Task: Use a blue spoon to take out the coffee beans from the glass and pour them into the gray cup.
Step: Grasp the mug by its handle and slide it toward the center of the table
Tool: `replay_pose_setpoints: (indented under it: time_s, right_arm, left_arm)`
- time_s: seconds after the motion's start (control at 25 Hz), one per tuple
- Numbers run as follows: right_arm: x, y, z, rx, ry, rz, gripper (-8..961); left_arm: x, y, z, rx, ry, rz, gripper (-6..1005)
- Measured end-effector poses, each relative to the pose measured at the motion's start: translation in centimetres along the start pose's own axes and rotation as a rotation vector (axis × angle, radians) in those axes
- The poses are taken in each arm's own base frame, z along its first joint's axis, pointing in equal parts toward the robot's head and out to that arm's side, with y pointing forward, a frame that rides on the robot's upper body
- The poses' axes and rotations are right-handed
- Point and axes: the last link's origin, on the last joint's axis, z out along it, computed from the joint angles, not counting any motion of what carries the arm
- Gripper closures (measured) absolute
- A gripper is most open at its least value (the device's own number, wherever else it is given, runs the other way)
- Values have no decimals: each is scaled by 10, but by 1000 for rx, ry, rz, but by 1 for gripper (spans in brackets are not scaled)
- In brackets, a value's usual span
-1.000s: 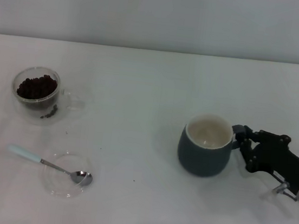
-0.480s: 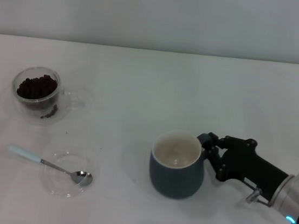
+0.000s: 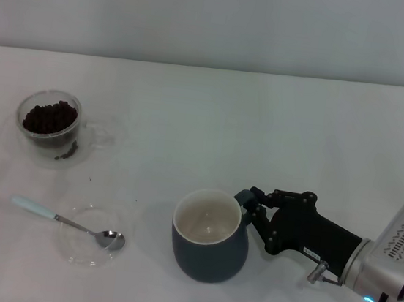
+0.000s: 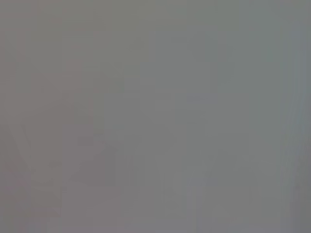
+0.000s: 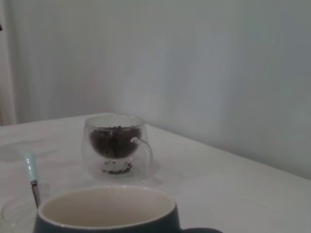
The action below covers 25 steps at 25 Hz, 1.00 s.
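On the white table (image 3: 214, 116), at the near edge of the head view, the right gripper (image 3: 254, 205) reaches in from the right side and is clenched on the loop handle of the gray cup (image 3: 206, 246). The cup stands upright directly at the tips of the gripper, on the side toward the left arm. It is dark blue-gray outside and cream-white inside, and I see no beans in it. The table is plain white and matte, with a few tiny dark specks near the glass.

Farther from the gripper, toward the left side, a flat clear dish (image 3: 90, 235) lies on the table. The blue spoon (image 3: 68, 221) rests with its shiny bowl in this dish, and its pale blue handle sticks out over the rim, pointing away from the gripper.

Beyond the dish, well apart from the gripper, the glass (image 3: 50, 126) stands upright with its clear handle turned toward the right. It holds the coffee beans (image 3: 50, 116), dark and nearly black, filling the inner wall.

Behind the table is a bare pale wall (image 3: 218, 20). The left gripper shows in no view, and its wrist camera gives only flat gray.
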Motion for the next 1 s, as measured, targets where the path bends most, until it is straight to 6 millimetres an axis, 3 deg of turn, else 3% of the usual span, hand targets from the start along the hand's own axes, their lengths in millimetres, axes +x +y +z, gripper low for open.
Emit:
replay_pose_setpoints:
  time_s: [0.64,1.0]
  right_arm:
    - [2,-2,-2,-16,18,-30,697]
    - [6,-16,-24,25,0,-18,448]
  left_arm:
    - [0,0,-4,6,-4,0,111]
    - [0,-2,-5,7,-4,4,112]
